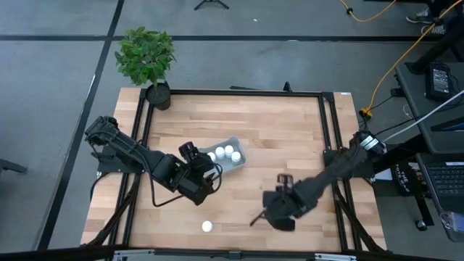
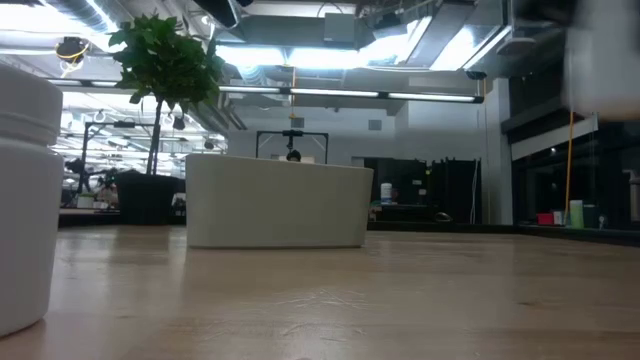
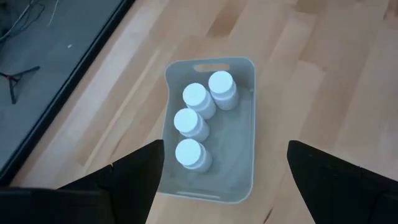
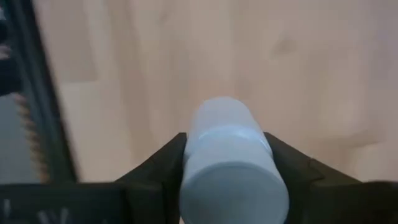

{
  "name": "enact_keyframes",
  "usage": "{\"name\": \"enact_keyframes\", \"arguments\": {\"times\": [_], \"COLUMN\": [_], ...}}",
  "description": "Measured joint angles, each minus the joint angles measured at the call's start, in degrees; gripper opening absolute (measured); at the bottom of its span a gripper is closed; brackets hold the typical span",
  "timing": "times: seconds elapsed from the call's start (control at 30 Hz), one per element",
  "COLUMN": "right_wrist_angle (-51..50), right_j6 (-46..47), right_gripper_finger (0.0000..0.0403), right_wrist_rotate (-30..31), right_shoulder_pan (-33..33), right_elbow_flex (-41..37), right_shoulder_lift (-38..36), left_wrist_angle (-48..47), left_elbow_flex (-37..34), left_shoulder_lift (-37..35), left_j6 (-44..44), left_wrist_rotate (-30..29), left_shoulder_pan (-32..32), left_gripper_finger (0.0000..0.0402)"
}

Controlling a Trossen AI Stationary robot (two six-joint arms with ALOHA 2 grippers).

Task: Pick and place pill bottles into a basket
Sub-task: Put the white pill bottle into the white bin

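The basket is holding four pill bottles. Above its near end the left gripper is hovering, fingers spread. Well right of it, the right gripper is clamping a bottle. Another bottle is standing outside the basket.

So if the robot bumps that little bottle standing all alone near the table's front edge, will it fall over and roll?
Probably. The lone pill bottle is a smooth round cylinder, so once tipped it could roll along the table. It stands upright on a flat base, so a light nudge may only slide it. It looks small and plastic, so likely light.
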Motion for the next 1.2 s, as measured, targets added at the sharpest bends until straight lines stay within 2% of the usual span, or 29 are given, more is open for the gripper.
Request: {"name": "enact_keyframes", "arguments": {"times": [0.13, 0.27, 0.5, 0.63, 0.8, 1.2], "right_wrist_angle": [-4.0, -1.8, 5.5, 9.5, 12.6, 15.6], "right_j6": [-12.9, -24.3, -38.8, -43.5, -47.4, -54.9], "right_gripper_finger": [0.0164, 0.0164, 0.0164, 0.0164, 0.0164, 0.0164], "right_wrist_rotate": [3.9, 4.2, 3.0, -0.3, -5.2, -9.6], "right_shoulder_pan": [-6.7, -13.5, -22.5, -26.4, -29.3, -30.0], "right_elbow_flex": [8.6, 14.8, 16.9, 15.6, 15.6, 16.1], "right_shoulder_lift": [0.0, 0.0, -0.1, 2.0, 6.5, 16.1], "left_wrist_angle": [-0.7, -4.8, -21.9, -20.3, -21.8, -21.9], "left_elbow_flex": [0.4, 2.5, 9.3, 10.0, 10.0, 10.0], "left_shoulder_lift": [0.0, 0.0, 0.0, -2.3, -4.1, -4.8], "left_j6": [-1.5, -5.4, -18.2, -19.0, -24.2, -26.2], "left_wrist_rotate": [-0.5, -2.2, -6.1, -8.0, -9.8, -11.9], "left_shoulder_pan": [0.0, 0.0, -0.1, -0.3, 0.0, 0.5], "left_gripper_finger": [0.0331, 0.0331, 0.0331, 0.0331, 0.0331, 0.0331]}}
